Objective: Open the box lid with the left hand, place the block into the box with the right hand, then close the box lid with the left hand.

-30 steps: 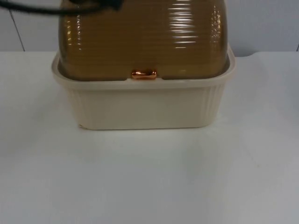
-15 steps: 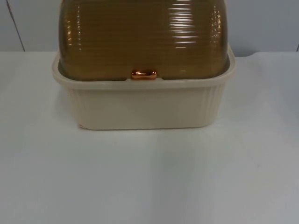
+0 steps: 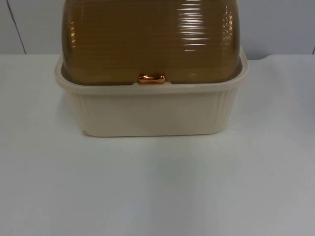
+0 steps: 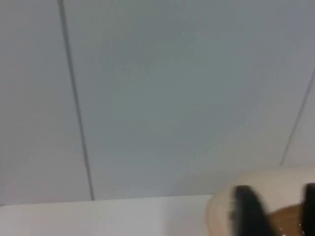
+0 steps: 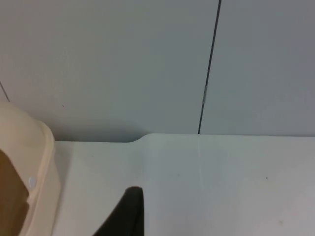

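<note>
A cream ribbed box (image 3: 150, 110) stands at the back middle of the table. Its brown see-through domed lid (image 3: 152, 42) is down on the rim, with the copper handle (image 3: 151, 78) at the front edge. What lies under the tinted lid cannot be made out. My left gripper (image 4: 280, 214) hangs at the box's cream corner (image 4: 256, 184), facing the partition wall; its two black fingertips (image 4: 248, 211) stand apart with nothing between them. My right gripper (image 5: 129, 214) hovers over bare table to the right of the box's end (image 5: 34, 157).
The white table top (image 3: 157, 187) stretches in front of the box and along both its sides. Behind the box rises the grey partition wall (image 3: 275, 24), with a notch in the table's back edge (image 5: 140, 138) near the box.
A dark part of the left arm that lay across the lid's upper left one second ago has left the top view. The box and lid have not moved.
</note>
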